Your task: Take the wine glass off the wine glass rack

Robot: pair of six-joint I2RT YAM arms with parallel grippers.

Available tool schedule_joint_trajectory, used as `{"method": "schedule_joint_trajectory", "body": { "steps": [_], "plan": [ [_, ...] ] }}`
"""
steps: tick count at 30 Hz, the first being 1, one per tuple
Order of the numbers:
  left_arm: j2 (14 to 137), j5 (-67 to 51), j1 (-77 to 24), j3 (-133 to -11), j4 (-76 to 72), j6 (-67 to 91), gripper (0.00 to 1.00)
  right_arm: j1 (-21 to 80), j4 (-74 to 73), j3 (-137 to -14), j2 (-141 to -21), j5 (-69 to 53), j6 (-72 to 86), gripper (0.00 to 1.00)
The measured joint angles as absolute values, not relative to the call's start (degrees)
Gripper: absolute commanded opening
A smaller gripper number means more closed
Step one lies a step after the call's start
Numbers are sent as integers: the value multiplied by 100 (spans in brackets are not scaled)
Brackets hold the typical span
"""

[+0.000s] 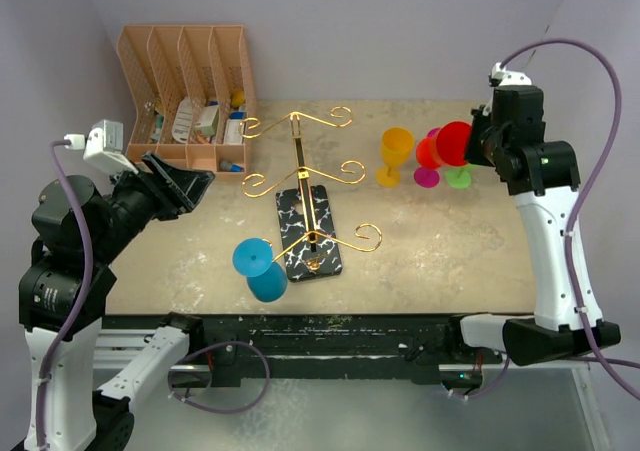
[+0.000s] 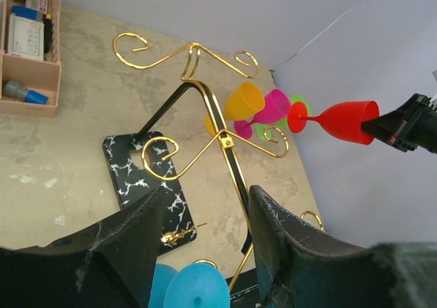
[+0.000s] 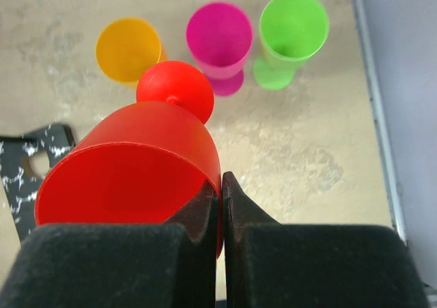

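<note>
Although its fingers are parted about halfway, nothing is held by the left gripper (image 2: 208, 195), which is poised to the left of the wine glass rack (image 1: 292, 233) and aimed toward its gold pole. The blue wine glass (image 1: 260, 271) is found at the rack's near left hook, just beside the near left corner of the marble base. It appears to hang there foot uppermost, though contact with the hook cannot be made out for certain. From the left gripper it lies lower and closer to the near side of the rack; in the left wrist view it is seen at the bottom edge, beneath the gap between the fingers. Its long axis is judged to run from foot down to bowl, tilted toward the near edge. The left arm is plainly the nearer one, so a descent toward the stem is judged to be called for.

The right gripper (image 3: 220, 188) is pinched tight on the rim wall of the red wine glass (image 3: 136, 164), which is carried on its side, foot toward the rack, well to the rack's right. Near it, also right of the rack, an orange glass (image 3: 128, 48), a magenta glass (image 3: 220, 38) and a green glass (image 3: 293, 24) are stood upright. A peach organiser (image 1: 185, 81) is set behind and left of the rack. The print on its contents is too small to be read, and no brand can be made out anywhere.
</note>
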State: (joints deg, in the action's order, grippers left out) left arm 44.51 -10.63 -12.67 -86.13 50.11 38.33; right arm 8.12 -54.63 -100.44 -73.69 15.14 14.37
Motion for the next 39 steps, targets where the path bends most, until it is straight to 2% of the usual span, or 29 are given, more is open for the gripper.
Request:
{"method": "schedule_joint_trajectory", "body": {
  "steps": [10, 17, 31, 35, 39],
  "plan": [
    [4386, -707, -1267, -8615, 5459, 3479, 55, 808, -5461, -8718, -7505, 690, 1474, 0],
    [4198, -617, -1267, -8613, 5592, 3417, 56, 808, -5019, -8079, -7679, 596, 1588, 0],
    [3977, -548, -1267, -8595, 6053, 3330, 57, 808, -4086, -7620, -8582, 607, 1813, 1],
    [3854, -506, -1267, -8569, 6265, 3323, 57, 808, -4025, -7837, -8875, 711, 1826, 18],
    [3732, -464, -1267, -8493, 6434, 3321, 57, 808, -4029, -8195, -9072, 797, 1820, 26]
  ]
}}
